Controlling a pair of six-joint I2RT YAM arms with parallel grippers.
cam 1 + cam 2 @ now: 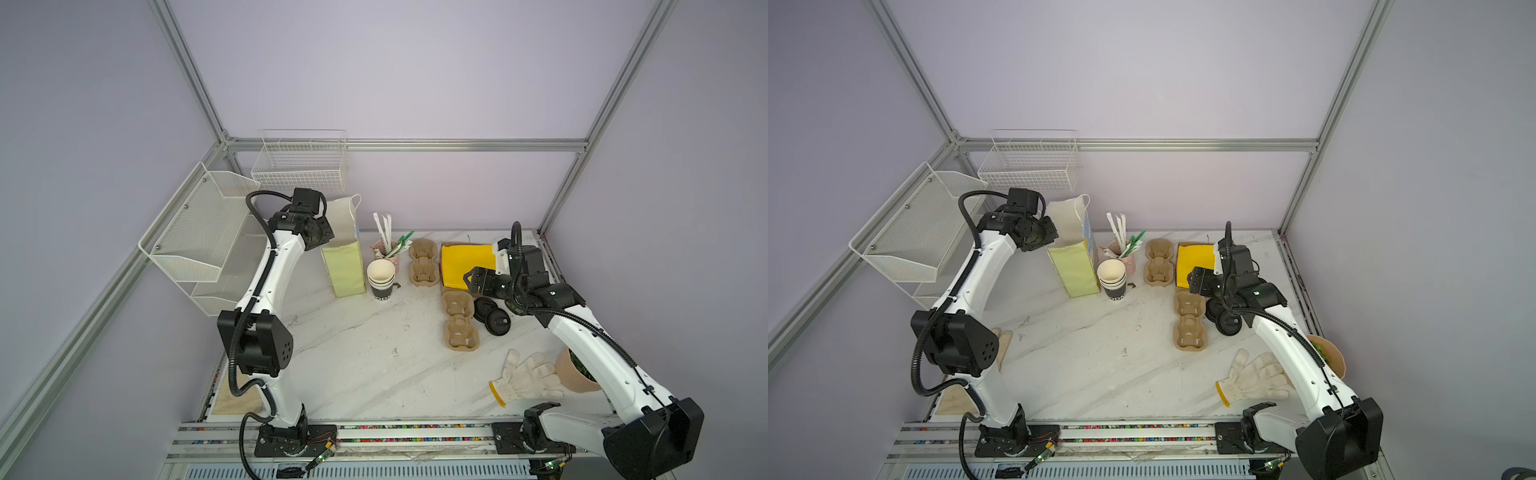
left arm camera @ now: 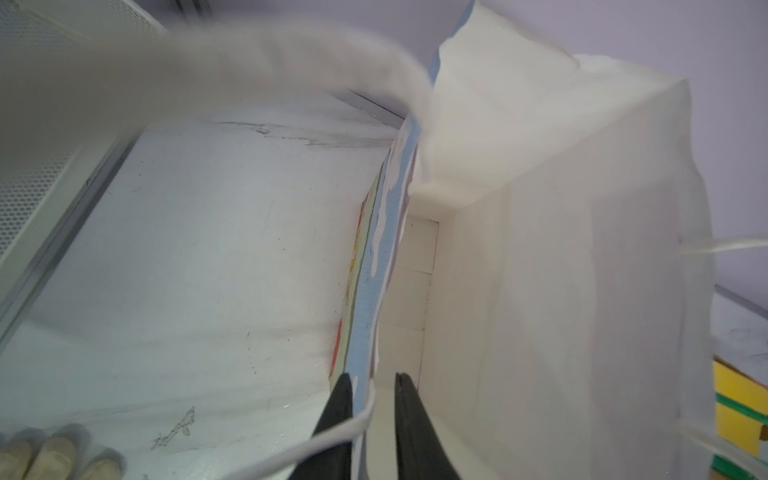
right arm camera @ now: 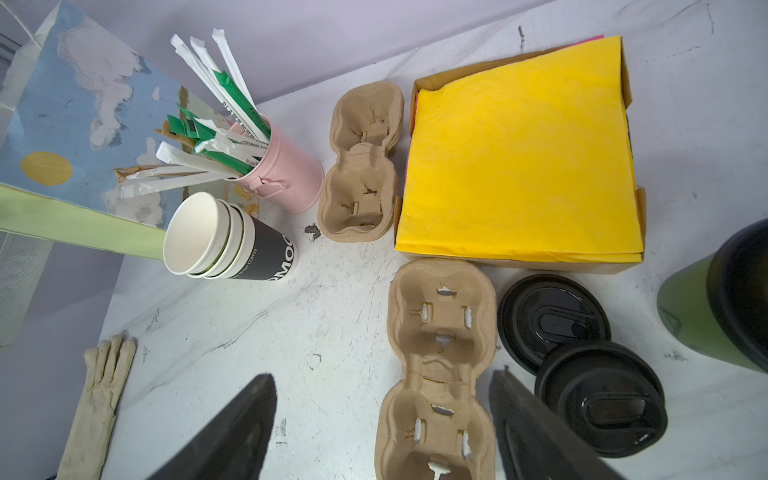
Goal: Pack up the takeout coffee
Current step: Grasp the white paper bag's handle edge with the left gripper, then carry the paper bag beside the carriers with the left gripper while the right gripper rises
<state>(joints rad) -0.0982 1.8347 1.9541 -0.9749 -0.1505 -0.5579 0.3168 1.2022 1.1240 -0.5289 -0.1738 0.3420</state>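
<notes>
Straddling the printed wall of the paper bag, the left gripper was seen with its jaws drawn narrow, one finger outside the bag and one inside. Whether the wall was actually pinched could not be told. A white handle loop was draped across the outer finger. In both top views this gripper was placed at the bag's open mouth, upper left of centre.

The right gripper was held wide open with nothing between the jaws, above a brown cup carrier lying on the table. Two black lids were laid overlapping just beside that carrier. The takeout coffee, a green cup with a black lid, was found just past the lids, near a corner of the cardboard box of yellow napkins, and was not gripped. In both top views, right of centre, it was mostly covered by the right arm.

A second carrier was noted between the box and the pink cup of straws. Stacked cups were set just beside the bag. A white glove lay at lower right.
</notes>
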